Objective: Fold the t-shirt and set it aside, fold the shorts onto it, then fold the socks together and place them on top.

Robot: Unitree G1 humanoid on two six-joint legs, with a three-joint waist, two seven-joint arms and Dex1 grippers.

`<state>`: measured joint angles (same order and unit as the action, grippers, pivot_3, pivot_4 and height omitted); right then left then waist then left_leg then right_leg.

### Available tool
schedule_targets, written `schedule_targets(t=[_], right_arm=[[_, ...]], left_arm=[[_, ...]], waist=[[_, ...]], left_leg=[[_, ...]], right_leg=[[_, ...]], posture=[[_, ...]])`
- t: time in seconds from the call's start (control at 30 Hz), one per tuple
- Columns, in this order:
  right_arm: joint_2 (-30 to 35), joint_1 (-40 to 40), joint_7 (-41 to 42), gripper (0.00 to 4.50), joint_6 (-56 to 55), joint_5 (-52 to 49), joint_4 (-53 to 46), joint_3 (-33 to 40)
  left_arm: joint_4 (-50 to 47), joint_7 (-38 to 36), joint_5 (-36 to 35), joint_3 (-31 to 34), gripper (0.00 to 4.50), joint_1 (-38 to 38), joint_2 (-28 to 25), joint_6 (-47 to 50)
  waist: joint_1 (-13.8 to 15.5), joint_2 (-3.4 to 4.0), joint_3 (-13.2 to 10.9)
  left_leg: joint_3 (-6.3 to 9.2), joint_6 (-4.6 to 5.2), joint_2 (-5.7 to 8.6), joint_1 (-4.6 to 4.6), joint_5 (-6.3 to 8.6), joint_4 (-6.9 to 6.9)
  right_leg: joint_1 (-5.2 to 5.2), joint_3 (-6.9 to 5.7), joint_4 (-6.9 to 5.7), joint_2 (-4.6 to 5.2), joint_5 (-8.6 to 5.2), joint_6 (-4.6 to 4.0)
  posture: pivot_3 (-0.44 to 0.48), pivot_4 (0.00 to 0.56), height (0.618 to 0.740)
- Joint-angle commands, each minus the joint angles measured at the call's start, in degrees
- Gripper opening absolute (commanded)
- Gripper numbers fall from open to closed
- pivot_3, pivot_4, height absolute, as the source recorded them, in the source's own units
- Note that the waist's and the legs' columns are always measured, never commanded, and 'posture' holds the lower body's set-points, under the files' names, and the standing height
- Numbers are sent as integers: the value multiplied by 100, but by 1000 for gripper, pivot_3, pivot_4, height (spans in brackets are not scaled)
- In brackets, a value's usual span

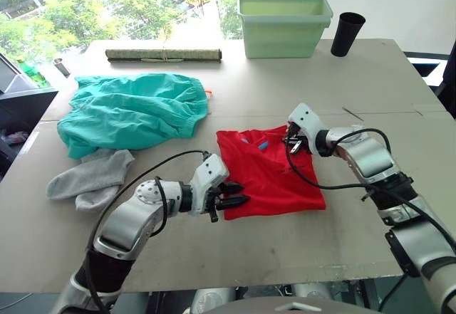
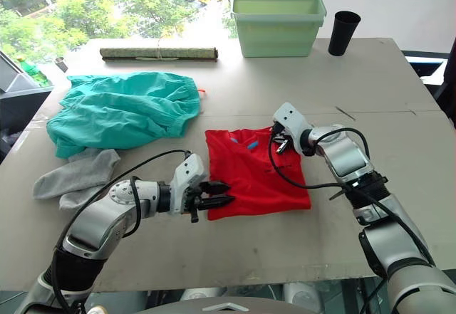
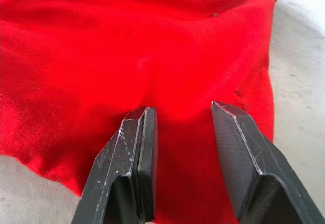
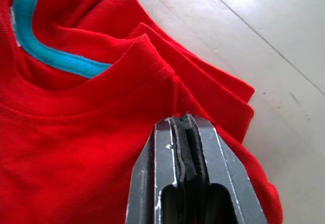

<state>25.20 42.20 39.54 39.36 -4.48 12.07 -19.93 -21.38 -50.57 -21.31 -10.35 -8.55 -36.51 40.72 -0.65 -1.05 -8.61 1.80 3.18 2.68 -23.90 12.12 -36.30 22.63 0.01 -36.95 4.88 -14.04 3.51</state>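
Head cameras look down across the table (image 1: 214, 257).
Both wrist cameras sit close over the t-shirt (image 3: 127, 46), which the head views share.

Near edge: bare table (image 1: 299, 246) in front of the t-shirt (image 1: 267, 175), open for reaching.
Left side: shorts (image 1: 132, 107) and socks (image 1: 91, 177) cover the table, socks just beside the shorts.
Right side: open tabletop beyond the right arm.
Far edge: rolled mat (image 1: 164, 55), green bin (image 1: 285, 25) and black cup (image 1: 348, 34) stand well apart from the shirt.
Centre: left gripper (image 1: 239, 194) and right gripper (image 1: 293, 143) sit on the shirt's edges.
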Motion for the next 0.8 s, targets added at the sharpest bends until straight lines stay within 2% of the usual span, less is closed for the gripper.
schedule_targets(t=[0.03,0.33,0.53,0.57,0.6,0.63,0.67,0.73,0.77,0.8], right_arm=[[12,131,-370,65,-316,302,111,240],[59,88,-815,65,-621,605,191,552],[152,-121,-377,65,-305,289,-398,744],[219,-220,-194,622,-227,149,-645,798],[259,-313,-62,883,-147,18,-868,860],[272,-404,-3,1338,2,-125,-1102,961],[297,-489,16,1922,124,-221,-1332,1047],[392,-724,197,2828,172,-476,-1861,1187],[326,-903,326,3314,289,-846,-2280,1381],[274,-1026,405,3314,383,-1121,-2568,1519]], left_arm=[[192,195,202,-71,1901,171,-50,-38],[404,221,244,-103,1901,257,-82,-326],[487,244,208,-34,1901,292,-2,-579],[468,201,84,93,1901,311,60,-694],[432,163,-86,239,1901,327,133,-758],[361,125,-327,429,1901,336,228,-772],[258,99,-627,636,1901,341,309,-670],[-38,-57,-1351,1039,1901,358,396,-393],[-121,232,-1896,1372,1901,195,581,-33],[-166,467,-2267,1600,1901,73,711,223]], waist=[[0,2,1],[-3,9,5],[2,11,5],[3,13,5],[7,15,4],[5,15,4],[4,15,3],[3,15,2],[1,15,2],[2,17,0]], left_leg=[[0,0,0,0,0,0],[0,0,1,2,0,1],[0,0,1,2,0,1],[0,1,1,2,0,1],[0,1,1,2,0,1],[1,1,0,2,1,1],[1,1,-1,2,1,1],[2,1,-4,1,1,1],[4,1,-5,-3,1,1],[4,1,-6,-3,1,1]], right_leg=[[0,0,0,0,0,0],[-1,1,0,0,0,0],[-3,1,0,0,0,0],[-3,1,0,1,0,0],[-3,1,0,1,0,0],[-3,1,0,2,0,0],[-3,0,1,2,0,0],[-2,-1,1,2,0,0],[1,-2,1,2,-1,0],[0,-3,4,2,-1,0]], posture=[[0,150,731],[0,150,731],[0,150,731],[0,150,731],[0,150,731],[0,150,731],[0,150,731],[0,150,731],[0,150,731],[0,150,731]])
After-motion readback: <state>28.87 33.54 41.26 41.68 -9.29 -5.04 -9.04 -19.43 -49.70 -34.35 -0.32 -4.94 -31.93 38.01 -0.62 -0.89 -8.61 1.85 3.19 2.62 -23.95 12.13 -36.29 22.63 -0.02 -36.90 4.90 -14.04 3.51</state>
